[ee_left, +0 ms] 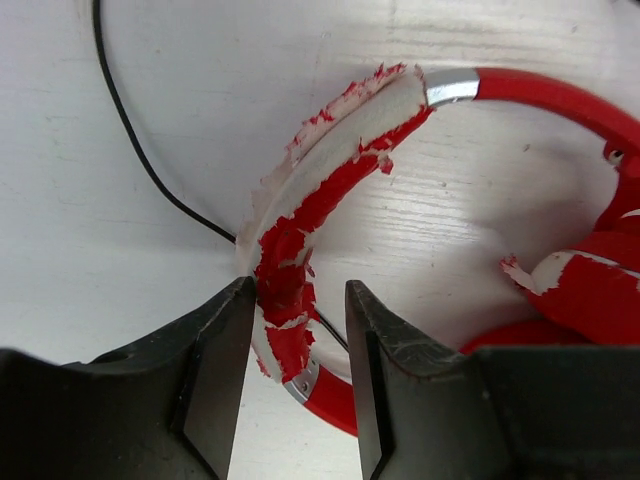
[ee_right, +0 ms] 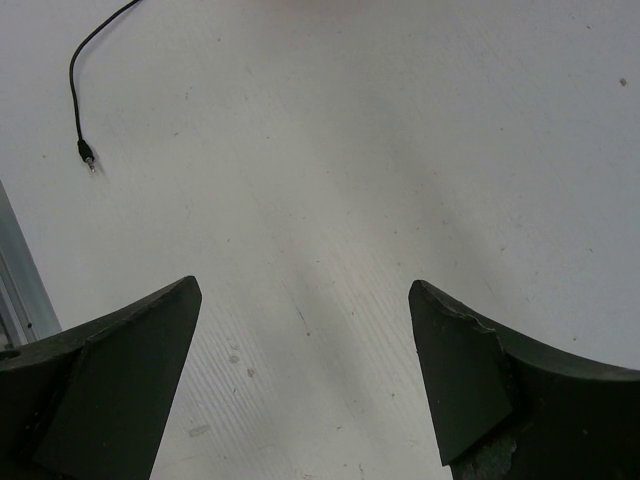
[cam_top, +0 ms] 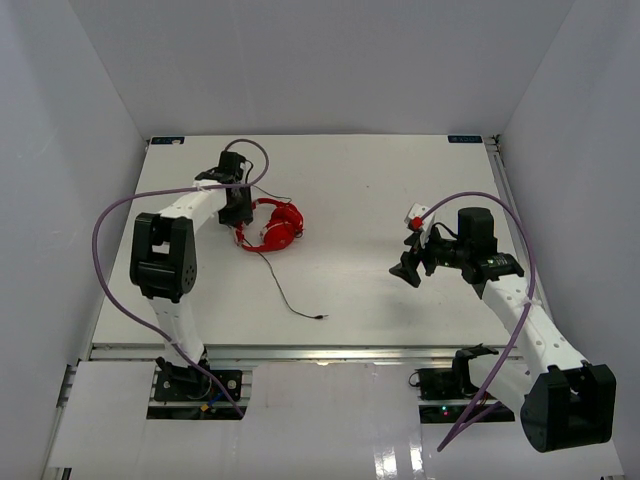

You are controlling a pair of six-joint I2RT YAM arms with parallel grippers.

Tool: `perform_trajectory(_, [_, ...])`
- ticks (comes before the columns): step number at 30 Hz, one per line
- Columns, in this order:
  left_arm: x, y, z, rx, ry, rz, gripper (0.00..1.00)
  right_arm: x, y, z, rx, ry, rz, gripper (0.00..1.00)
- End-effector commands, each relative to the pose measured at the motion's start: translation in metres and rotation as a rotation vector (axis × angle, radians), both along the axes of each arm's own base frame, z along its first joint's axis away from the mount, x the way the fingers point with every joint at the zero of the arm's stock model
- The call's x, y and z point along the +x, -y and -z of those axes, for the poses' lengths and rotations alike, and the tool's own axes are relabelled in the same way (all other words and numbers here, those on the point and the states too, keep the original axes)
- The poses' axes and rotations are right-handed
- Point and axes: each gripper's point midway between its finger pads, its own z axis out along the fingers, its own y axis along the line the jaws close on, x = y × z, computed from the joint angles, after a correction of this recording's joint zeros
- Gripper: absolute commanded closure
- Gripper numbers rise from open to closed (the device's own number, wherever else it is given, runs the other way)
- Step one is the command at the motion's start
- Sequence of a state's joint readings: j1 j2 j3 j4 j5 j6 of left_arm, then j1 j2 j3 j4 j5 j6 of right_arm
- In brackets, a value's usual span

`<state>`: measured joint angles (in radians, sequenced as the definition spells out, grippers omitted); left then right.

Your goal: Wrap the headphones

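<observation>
The red headphones (cam_top: 277,227) lie on the white table (cam_top: 370,190) at left of centre, their thin dark cable (cam_top: 283,289) trailing toward the front. My left gripper (cam_top: 240,216) is down over their left side. In the left wrist view the jaws of this gripper (ee_left: 298,302) straddle the peeling red-and-white headband (ee_left: 330,170): the left finger (ee_left: 215,350) touches it, while a gap remains at the right finger (ee_left: 400,370). An ear cup (ee_left: 590,290) shows at right. My right gripper (cam_top: 410,268) hovers open at right, nothing between its fingers (ee_right: 305,300). The cable's plug (ee_right: 85,152) lies ahead of it.
White walls enclose the table on three sides. A purple arm cable (cam_top: 108,215) loops left of the left arm, another (cam_top: 520,240) over the right arm. A metal rail (cam_top: 320,352) runs along the table's front edge, seen also as the rail (ee_right: 18,280) in the right wrist view.
</observation>
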<state>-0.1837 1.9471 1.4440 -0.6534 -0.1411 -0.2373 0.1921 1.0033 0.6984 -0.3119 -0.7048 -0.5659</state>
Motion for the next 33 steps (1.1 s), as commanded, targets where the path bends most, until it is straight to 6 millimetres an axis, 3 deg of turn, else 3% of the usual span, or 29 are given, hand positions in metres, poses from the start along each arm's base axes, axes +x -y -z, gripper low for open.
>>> perform_trajectory(1, [0.017,0.0,-0.062,-0.018,0.184,0.03,0.42,0.001,-0.004,-0.005,0.018,0.026,-0.027,0.09])
perform_trajectory(4, [0.02,-0.003,-0.061,0.013,0.175,0.05,0.39,0.001,-0.003,-0.007,0.018,0.03,-0.022,0.09])
perform_trajectory(8, [0.025,-0.006,-0.033,0.046,0.106,0.057,0.4,-0.001,-0.002,-0.007,0.016,0.032,-0.019,0.09])
perform_trajectory(13, [0.026,-0.007,-0.002,0.062,0.021,0.058,0.46,-0.002,-0.002,-0.007,0.013,0.032,-0.019,0.09])
perform_trajectory(21, [0.025,-0.008,0.014,0.075,-0.026,0.06,0.56,-0.004,-0.002,-0.008,0.015,0.033,-0.022,0.09])
perform_trajectory(22, [0.024,-0.008,0.017,0.072,-0.033,0.059,0.59,-0.004,-0.002,-0.008,0.015,0.034,-0.022,0.09])
perform_trajectory(24, [0.02,-0.009,0.019,0.068,-0.041,0.054,0.81,-0.004,-0.002,-0.008,0.016,0.036,-0.022,0.09])
perform_trajectory(25, [0.019,-0.009,0.019,0.066,-0.044,0.048,0.87,-0.004,-0.002,-0.009,0.016,0.038,-0.022,0.09])
perform_trajectory(26, [0.018,-0.007,0.015,0.05,-0.034,0.05,0.97,-0.004,-0.002,-0.009,0.016,0.036,-0.022,0.09])
perform_trajectory(27, [0.018,-0.005,0.012,0.043,-0.028,0.053,1.0,-0.004,-0.002,-0.009,0.015,0.038,-0.023,0.09])
perform_trajectory(30, [0.021,0.0,-0.018,0.008,0.034,0.056,1.0,-0.007,-0.003,-0.011,0.008,0.048,-0.055,0.09])
perform_trajectory(33, [0.022,0.012,-0.066,-0.038,0.137,0.08,1.0,-0.019,-0.01,-0.022,0.008,0.066,-0.166,0.09])
